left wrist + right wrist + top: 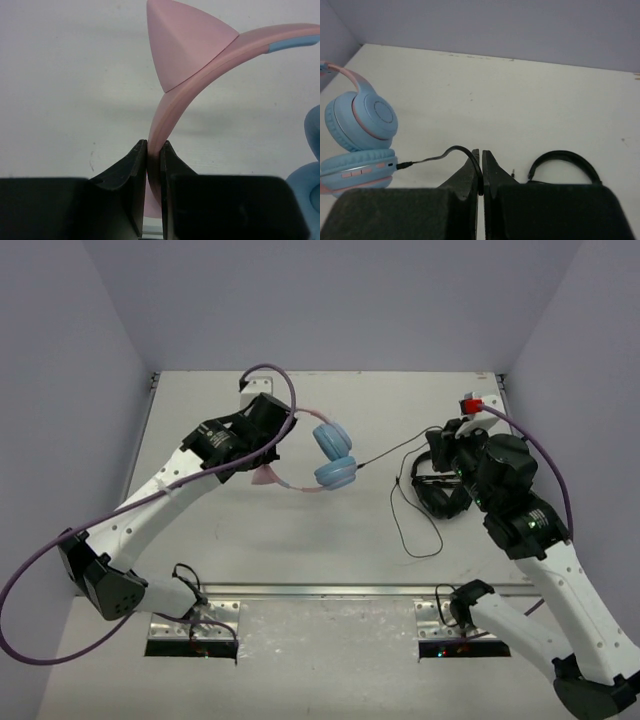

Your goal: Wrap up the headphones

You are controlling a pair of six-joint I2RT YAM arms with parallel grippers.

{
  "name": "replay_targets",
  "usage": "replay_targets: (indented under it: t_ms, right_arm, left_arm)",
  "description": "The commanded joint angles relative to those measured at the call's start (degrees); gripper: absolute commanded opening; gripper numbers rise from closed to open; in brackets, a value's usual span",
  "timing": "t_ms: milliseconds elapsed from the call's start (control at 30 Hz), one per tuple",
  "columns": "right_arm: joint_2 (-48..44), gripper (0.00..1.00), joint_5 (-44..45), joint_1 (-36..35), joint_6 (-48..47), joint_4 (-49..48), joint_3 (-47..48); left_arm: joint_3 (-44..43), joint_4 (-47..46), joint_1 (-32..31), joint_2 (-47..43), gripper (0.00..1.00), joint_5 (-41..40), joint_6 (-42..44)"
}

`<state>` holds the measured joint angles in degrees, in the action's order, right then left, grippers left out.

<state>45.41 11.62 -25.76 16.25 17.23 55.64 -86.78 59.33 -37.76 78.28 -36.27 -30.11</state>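
At the left, the left tool [154,150] was clamped on the pink headband [172,107] of the headphones [333,455], its jaws pinched onto the thin strip just below a cat ear [186,47]. That looked a sound place to hold: the band seemed stiff enough to carry the whole set, which is probably light, though smooth plastic could slip or twist in so narrow a grip. The headphones sat left of the middle of the bench [300,530], toward the far side, with the light blue ear cups [360,135] folded against each other. Whether the cups rested on the bench or hung just clear could not be told. From the lower cup the thin black cable [400,502] ran rightward. It looked limp and springy, likely to snag or uncoil, and its plug at the cup seemed the part most easily strained by a hard pull. The right tool [481,155] was closed on that cable a short way from the plug, the rest trailing in a loose loop on the bench. A pair of black headphones [565,161] lay just beside that tool, on the right.
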Motion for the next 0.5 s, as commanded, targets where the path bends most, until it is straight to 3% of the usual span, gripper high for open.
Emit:
replay_targets:
  t_ms: [0, 67, 133, 267, 367, 467]
  right_arm:
    - [-0.6, 0.01, 5.8, 0.1, -9.9, 4.8, 6.7]
    - [-0.1, 0.01, -0.8, 0.1, -12.6, 6.1, 9.1]
    - [0.8, 0.01, -14.1, 0.1, -15.8, 8.4, 12.6]
    - [7.6, 0.01, -28.7, 0.1, -19.5, 15.6, 21.3]
    - [10.5, 0.01, -35.0, 0.1, -18.8, 19.7, 24.2]
    - [10.3, 0.01, -32.8, 0.1, -17.9, 17.3, 21.3]
  left_arm:
    - [2.1, -13.0, 0.1, -1.5, 0.0, 12.1, 9.8]
    - [5.2, -15.8, -0.5, -1.0, 0.0, 20.0, 12.9]
    - [7.2, -17.3, -1.6, -1.0, 0.0, 22.0, 13.9]
    - [13.5, -21.0, -6.1, -2.2, 0.0, 31.5, 19.2]
    - [15.8, -22.9, -7.9, -3.0, 0.0, 38.4, 21.2]
    - [18.1, -25.1, -8.6, -5.4, 0.0, 40.6, 21.7]
